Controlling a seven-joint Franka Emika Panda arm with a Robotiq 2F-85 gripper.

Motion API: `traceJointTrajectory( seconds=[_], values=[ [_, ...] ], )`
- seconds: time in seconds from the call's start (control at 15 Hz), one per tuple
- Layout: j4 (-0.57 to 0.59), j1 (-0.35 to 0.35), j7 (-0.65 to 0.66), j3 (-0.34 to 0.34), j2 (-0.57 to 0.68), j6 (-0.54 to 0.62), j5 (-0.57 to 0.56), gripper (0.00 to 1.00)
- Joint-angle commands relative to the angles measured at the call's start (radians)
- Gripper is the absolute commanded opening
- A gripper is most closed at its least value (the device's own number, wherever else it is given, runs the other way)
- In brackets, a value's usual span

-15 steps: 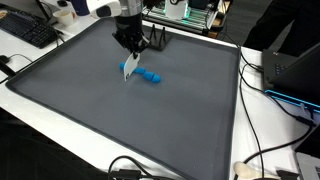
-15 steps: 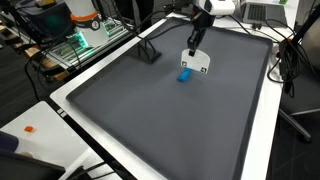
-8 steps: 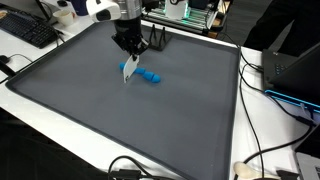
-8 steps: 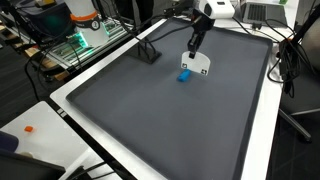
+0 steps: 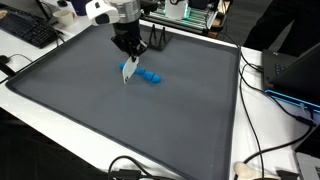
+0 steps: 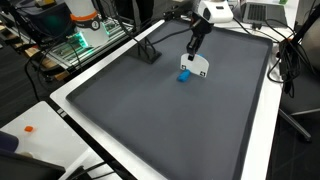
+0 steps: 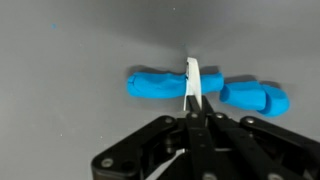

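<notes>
My gripper (image 5: 128, 52) is shut on a thin white flat piece (image 5: 129, 70) that hangs down from the fingers to the grey mat. In the wrist view the gripper (image 7: 192, 112) holds the white piece (image 7: 191, 84) edge-on, right over a blue elongated lump (image 7: 158, 85). A second blue lump (image 7: 256, 98) lies just beside it. In both exterior views the blue lumps (image 5: 151, 76) (image 6: 184, 75) lie on the mat (image 5: 120, 120) next to the white piece (image 6: 201, 69). Whether its lower edge touches the blue is not clear.
The mat has a raised dark rim (image 5: 243, 100) on a white table. A black stand (image 6: 150, 54) sits at the mat's far edge. A keyboard (image 5: 28, 30), cables (image 5: 270, 80) and electronics (image 6: 75, 45) surround the table.
The arm has shifted slightly with the white piece still in the fingers. The blue lumps have not moved.
</notes>
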Motion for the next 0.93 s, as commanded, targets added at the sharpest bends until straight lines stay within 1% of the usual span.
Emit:
traceJointTrajectory(
  seconds=[0.0, 0.47, 0.87],
  values=[
    [-0.005, -0.012, -0.028, -0.007, 0.019, -0.027, 0.024, 0.01],
    [0.004, -0.025, -0.030, -0.009, 0.015, -0.133, 0.042, 0.01],
    [0.003, -0.035, -0.071, 0.000, -0.009, -0.152, 0.072, 0.01]
  ],
)
